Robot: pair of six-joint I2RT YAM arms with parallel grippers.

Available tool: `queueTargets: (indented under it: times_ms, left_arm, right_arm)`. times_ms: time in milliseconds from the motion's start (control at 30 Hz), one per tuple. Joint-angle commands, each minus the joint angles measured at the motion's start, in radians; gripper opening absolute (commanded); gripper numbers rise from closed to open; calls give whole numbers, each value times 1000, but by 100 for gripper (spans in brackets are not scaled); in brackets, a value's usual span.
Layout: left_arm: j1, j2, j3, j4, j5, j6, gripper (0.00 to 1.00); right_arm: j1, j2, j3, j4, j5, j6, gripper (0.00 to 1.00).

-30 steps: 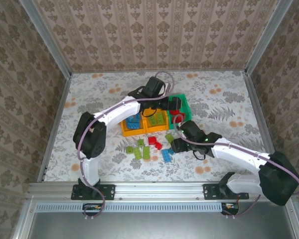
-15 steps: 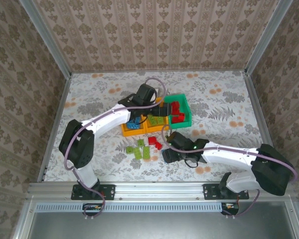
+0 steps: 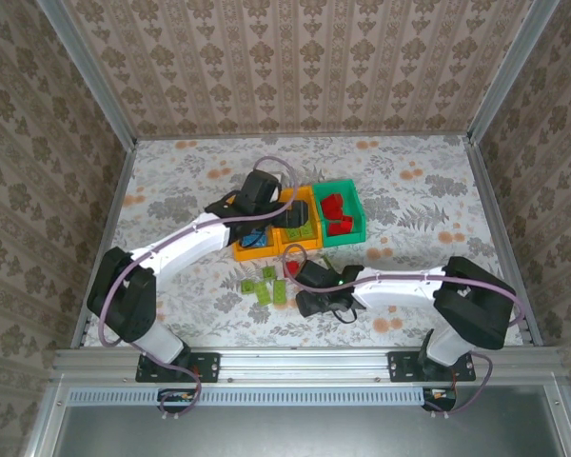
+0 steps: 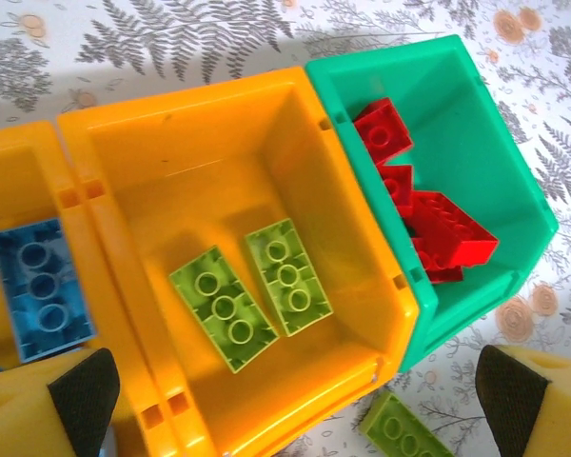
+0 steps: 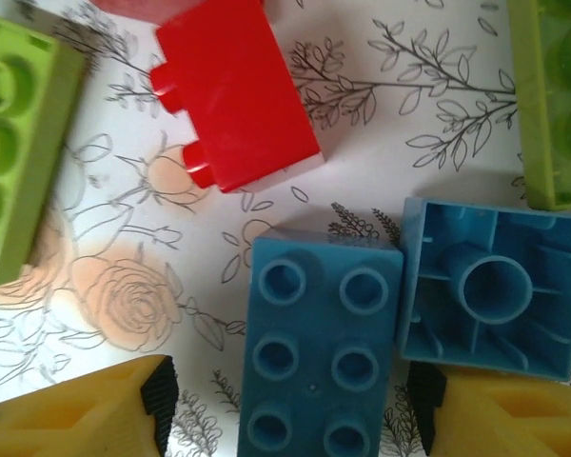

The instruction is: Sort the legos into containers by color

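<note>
My left gripper [image 4: 300, 400] hangs open above the middle orange bin [image 4: 200, 190], which holds two lime bricks [image 4: 224, 309]. The green bin [image 4: 476, 124] to its right holds several red bricks [image 4: 438, 233], and the left orange bin [image 4: 9, 171] holds a blue brick [image 4: 40, 286]. From above, the left gripper [image 3: 269, 205] is over the bins. My right gripper [image 5: 292, 400] is open and low on the table, straddling a studs-up blue brick [image 5: 319, 347] without closing on it. An upside-down blue brick [image 5: 495, 295] lies against its right side.
A red brick [image 5: 233, 90] and lime bricks [image 5: 19, 143] lie just beyond the blue ones. Loose lime bricks [image 3: 264, 286] sit left of the right gripper [image 3: 309, 290]. One lime brick [image 4: 404, 433] lies on the table before the middle bin.
The left gripper drew back leftward from the green bin to over the orange bins. The right gripper moved left and came down around the blue brick.
</note>
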Motion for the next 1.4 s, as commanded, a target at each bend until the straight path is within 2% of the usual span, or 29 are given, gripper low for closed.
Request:
queueTargets:
  times_ms: [0, 67, 200, 333, 500, 700, 900, 1000, 1367]
  left_arm:
    - [13, -50, -30, -7, -35, 19, 100]
    - [19, -65, -42, -8, -38, 20, 100]
    - [35, -95, -68, -27, -59, 21, 100]
    - [57, -134, -107, -51, -86, 25, 100]
    - [90, -211, -176, -80, -138, 20, 100]
    - [135, -319, -278, -111, -174, -15, 100]
    - [161, -372, -358, -173, -191, -86, 100]
    - [178, -394, -401, -185, -140, -102, 100]
    - [148, -465, -516, -222, -61, -173, 100]
  right_arm:
    - [6, 46, 54, -80, 54, 11, 65]
    - [10, 62, 69, -91, 60, 3, 59]
    - [30, 58, 93, -105, 73, -10, 36]
    - [41, 4, 96, -118, 69, -18, 25]
    - [15, -108, 115, -100, 44, -63, 25]
    - [-114, -128, 202, 5, -99, -131, 26]
    - [-220, 53, 430, 73, -269, -147, 25]
    - [-254, 165, 551, 83, -325, -125, 25]
    - [-303, 501, 926, -20, -312, -117, 31]
